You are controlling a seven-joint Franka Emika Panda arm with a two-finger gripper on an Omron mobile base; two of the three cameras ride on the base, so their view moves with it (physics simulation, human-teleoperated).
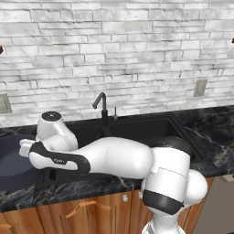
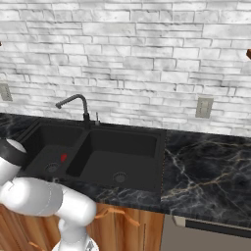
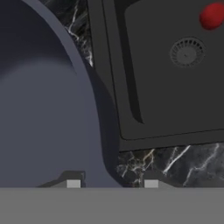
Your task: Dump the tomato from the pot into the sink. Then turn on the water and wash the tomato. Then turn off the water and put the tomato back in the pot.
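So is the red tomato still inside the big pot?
No, the tomato lies in the sink basin near the round drain, while the pot sits on the counter beside it.

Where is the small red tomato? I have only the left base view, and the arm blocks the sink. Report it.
Observer: The right base view shows the small round red tomato lying in the left basin of the matte black double-basin sink, beside that basin's round drain.
Operator: Now report the gripper.
Observer: In the hand view the gripper is open around the rim of the dark blue-grey round pot, one fingertip on each side of its wall.
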